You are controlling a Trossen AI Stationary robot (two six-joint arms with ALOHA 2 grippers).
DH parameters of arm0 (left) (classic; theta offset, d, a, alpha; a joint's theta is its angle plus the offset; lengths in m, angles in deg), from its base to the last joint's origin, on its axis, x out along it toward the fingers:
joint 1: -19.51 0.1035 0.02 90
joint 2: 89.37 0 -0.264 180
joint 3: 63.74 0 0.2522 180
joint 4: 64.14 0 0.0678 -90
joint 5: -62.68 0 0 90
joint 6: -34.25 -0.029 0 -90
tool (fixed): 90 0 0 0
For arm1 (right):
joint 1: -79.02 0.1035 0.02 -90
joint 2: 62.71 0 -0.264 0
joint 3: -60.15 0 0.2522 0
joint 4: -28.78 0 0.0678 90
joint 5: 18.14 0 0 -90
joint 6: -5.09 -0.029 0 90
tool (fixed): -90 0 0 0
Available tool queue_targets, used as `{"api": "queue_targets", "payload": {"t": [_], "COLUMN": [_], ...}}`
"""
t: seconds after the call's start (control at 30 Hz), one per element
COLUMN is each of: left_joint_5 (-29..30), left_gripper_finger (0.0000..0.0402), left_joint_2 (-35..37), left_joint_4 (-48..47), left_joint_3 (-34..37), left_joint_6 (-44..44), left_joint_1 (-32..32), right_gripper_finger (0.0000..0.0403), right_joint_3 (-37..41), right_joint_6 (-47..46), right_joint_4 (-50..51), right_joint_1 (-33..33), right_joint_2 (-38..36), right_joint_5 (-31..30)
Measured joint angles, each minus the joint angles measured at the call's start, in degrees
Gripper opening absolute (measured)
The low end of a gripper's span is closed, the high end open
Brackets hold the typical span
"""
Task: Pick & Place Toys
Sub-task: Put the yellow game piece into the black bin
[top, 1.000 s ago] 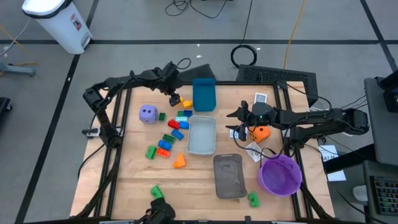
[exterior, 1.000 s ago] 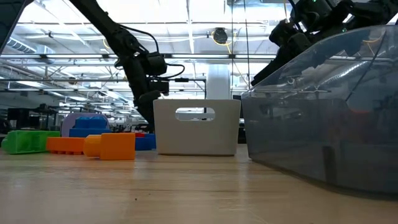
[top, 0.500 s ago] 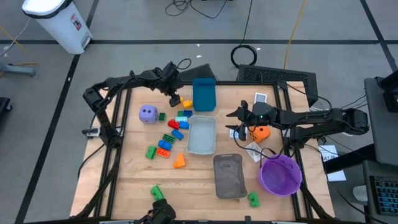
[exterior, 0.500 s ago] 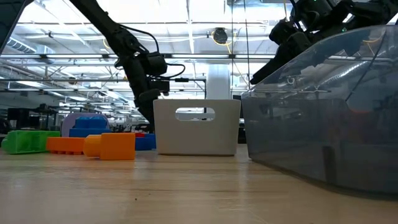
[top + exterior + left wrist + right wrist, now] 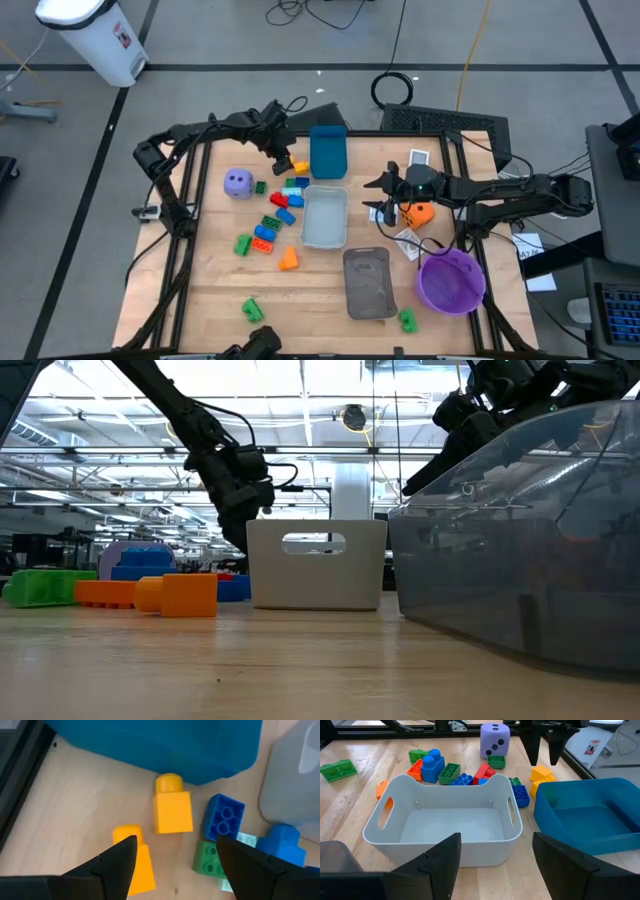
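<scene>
My left gripper (image 5: pixel 284 163) is open and points down at the table's far side, beside the blue bin (image 5: pixel 328 152). Two yellow bricks (image 5: pixel 172 811) lie on the table below it, one between its fingers and one (image 5: pixel 134 857) by one finger; I cannot tell whether that finger touches it. Blue, green and red bricks (image 5: pixel 285 195) lie loose close by. The purple die (image 5: pixel 237 182) stands to their left. My right gripper (image 5: pixel 377 200) is open and empty, level, facing the light grey tray (image 5: pixel 323 215). The orange die (image 5: pixel 423 212) lies beside that arm's wrist.
A dark grey tray (image 5: pixel 367 283) and the purple bowl (image 5: pixel 450 280) stand at the near right. Green bricks lie at the near edge (image 5: pixel 250 308) and beside the bowl (image 5: pixel 407 319). An orange brick (image 5: pixel 288 260) lies left of the dark tray. Paper cards (image 5: pixel 407 243) lie under the right arm.
My left gripper has moved a little toward the yellow bricks beside the blue bin, still open. No toy has moved.
</scene>
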Motion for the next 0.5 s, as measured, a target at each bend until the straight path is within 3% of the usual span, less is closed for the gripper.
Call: {"api": "queue_targets", "payload": {"t": [0.23,0.5], "left_joint_5": [11.9,12.3], "left_gripper_finger": [0.0278,0.0278], "left_joint_2": [0.0,-0.4], "left_joint_4": [2.5,3.0], "left_joint_3": [0.0,0.0], "left_joint_6": [0.9,2.3], "left_joint_1": [0.0,0.0], "right_gripper_finger": [0.0238,0.0237], "right_joint_3": [0.0,0.0], "right_joint_6": [0.0,0.0], "right_joint_4": [0.0,0.0], "right_joint_1": [0.0,0.0], "right_joint_2": [0.0,0.0], "right_joint_5": [0.0,0.0]}}
